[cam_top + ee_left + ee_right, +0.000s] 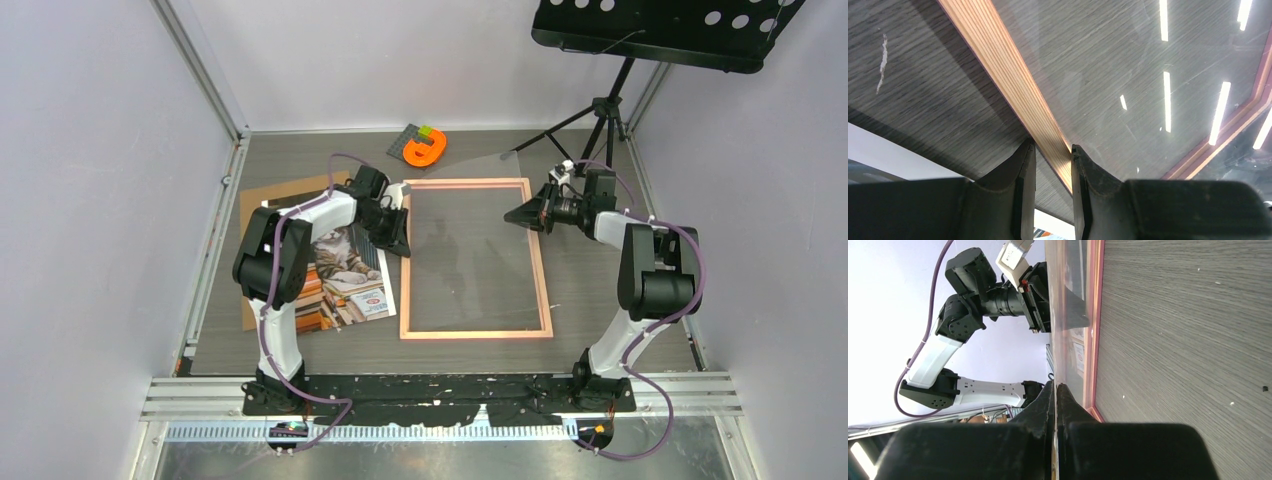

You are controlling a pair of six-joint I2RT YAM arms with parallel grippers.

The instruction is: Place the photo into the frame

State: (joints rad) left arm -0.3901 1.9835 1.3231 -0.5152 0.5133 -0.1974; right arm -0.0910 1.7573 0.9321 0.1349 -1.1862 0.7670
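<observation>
The frame [475, 334] is lying flat in the middle of the desk [585, 290], its long sides running away from the arms and the clear pane showing the dark wood grain beneath. The left tool [1050, 147] is reaching down onto the frame's left rail about midway along, its two fingers sitting one on each side of the pink strip and clamping it between them. The right tool [1055, 386] is pointing in at the opposite rail, towards the far end, with its fingers pressed fully together. Whether anything thin is caught between them cannot be told. The photo [345, 285] is lying face up to the left of the frame, just beside it, partly hidden under the left arm. It is resting on a brown backing board [262, 205], which is sticking out beyond it on the far and left sides. An orange object [425, 150] is sitting beyond the frame's far edge, and a black music stand [660, 30] is standing at the far right corner.
</observation>
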